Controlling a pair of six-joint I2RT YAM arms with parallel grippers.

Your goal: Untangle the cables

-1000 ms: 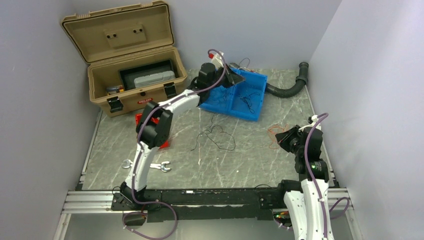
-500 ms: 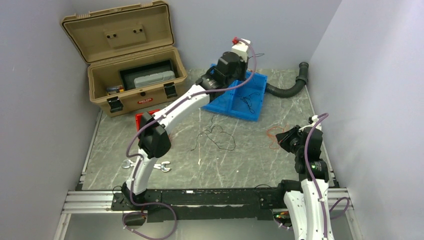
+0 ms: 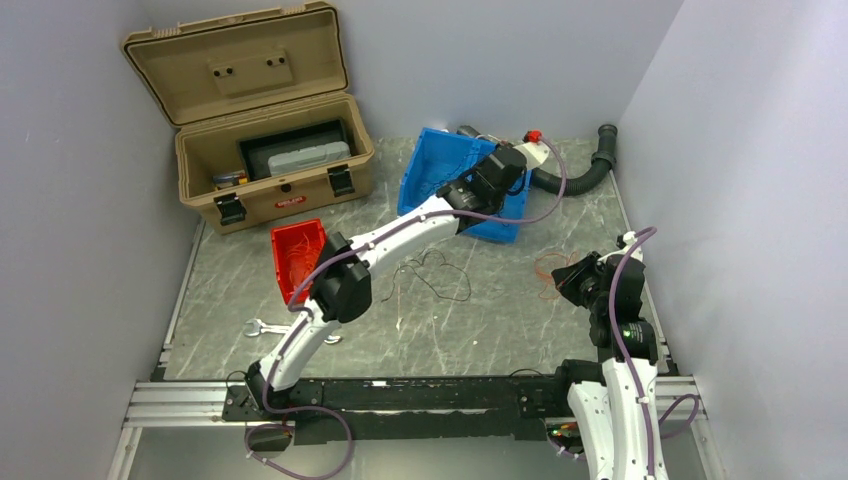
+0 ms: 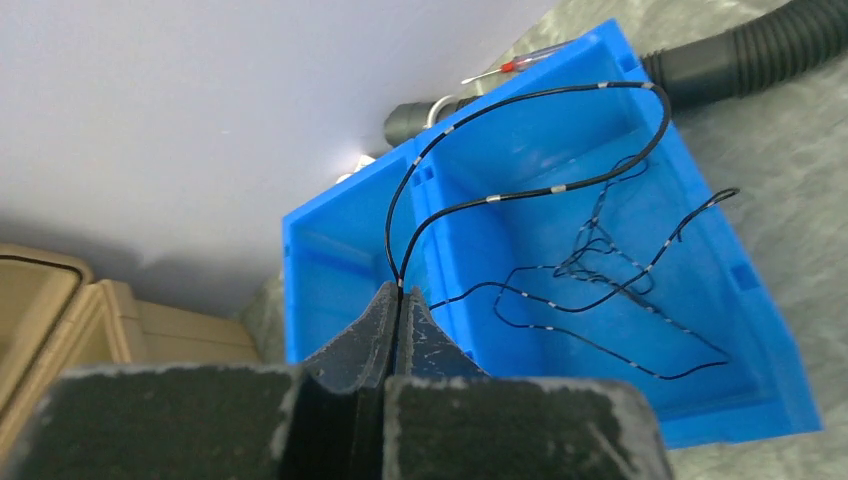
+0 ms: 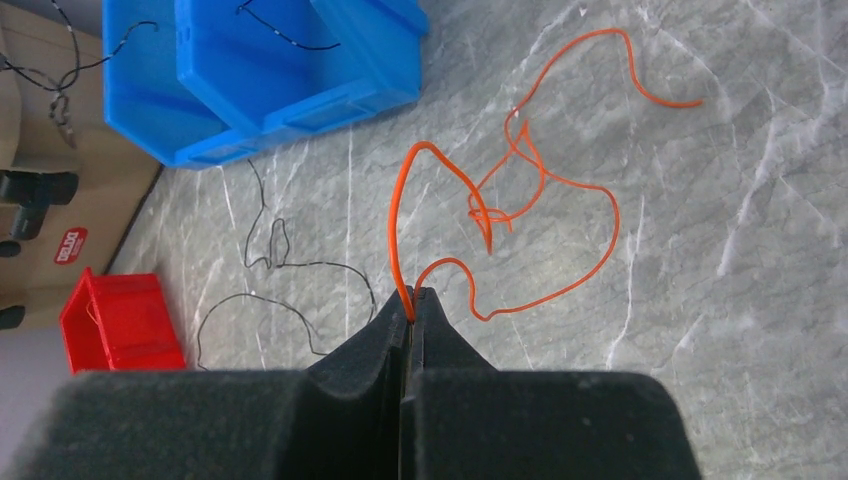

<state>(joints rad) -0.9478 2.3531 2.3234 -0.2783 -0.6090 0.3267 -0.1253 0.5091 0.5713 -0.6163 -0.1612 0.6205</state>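
Observation:
My left gripper [image 4: 398,292] is shut on a thin black cable [image 4: 560,187] with pale bands, over the blue bin [image 4: 760,330]. The cable loops up from the jaws and runs into a black tangle [image 4: 610,260] lying in the bin. At the right side of the table my right gripper [image 5: 411,293] is shut on an orange-red cable [image 5: 545,190], which curls loosely over the marble top [image 3: 548,270]. Another thin black cable [image 3: 435,270] lies loose mid-table between the arms.
An open tan case [image 3: 270,150] stands at the back left. A small red bin [image 3: 298,250] sits in front of it, with wrenches [image 3: 255,327] near the front edge. A black ribbed hose [image 3: 575,180] runs behind the blue bin [image 3: 425,170] to the right wall.
My left arm has swung its gripper round above the blue bin, still shut on the black cable. The bin has not moved. The right arm has not moved.

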